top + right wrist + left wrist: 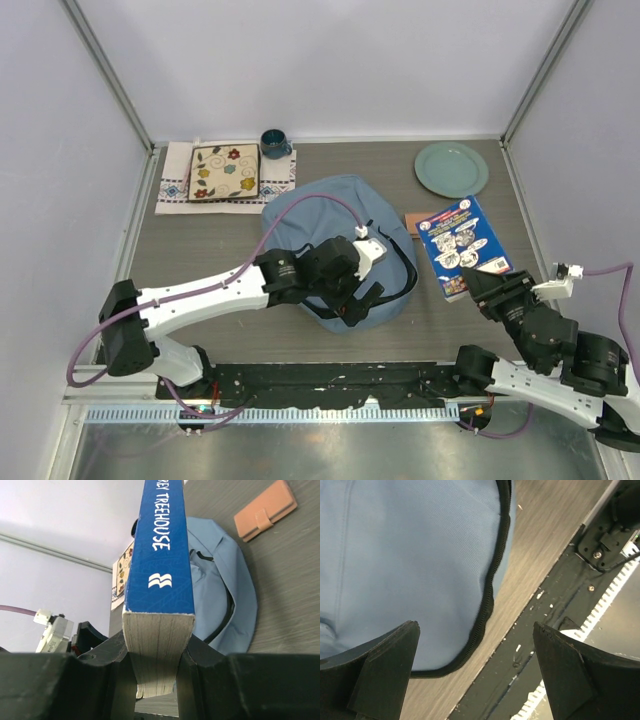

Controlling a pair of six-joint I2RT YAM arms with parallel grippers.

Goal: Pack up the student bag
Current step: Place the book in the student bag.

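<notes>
The student bag (330, 212), a soft dusty-blue backpack with a black zipper and straps, lies mid-table. My left gripper (352, 303) hovers over its near edge, open and with nothing in it. In the left wrist view the bag (410, 555) fills the upper left, its zipper edge curving down between the spread jaws of that gripper (477, 647). My right gripper (482, 290) is shut on a thick blue book (460, 245) at its near end, right of the bag. The right wrist view shows the book (160, 555) clamped spine-up in that gripper (156, 672), with the bag (220, 590) beyond it.
A tan wallet (414, 221) lies between bag and book, and it shows again as the wallet (265, 510) in the right wrist view. At the back stand a green plate (452, 169), a dark mug (275, 143) and a floral square plate (224, 172) on a cloth. The black base rail (545, 620) runs along the near edge.
</notes>
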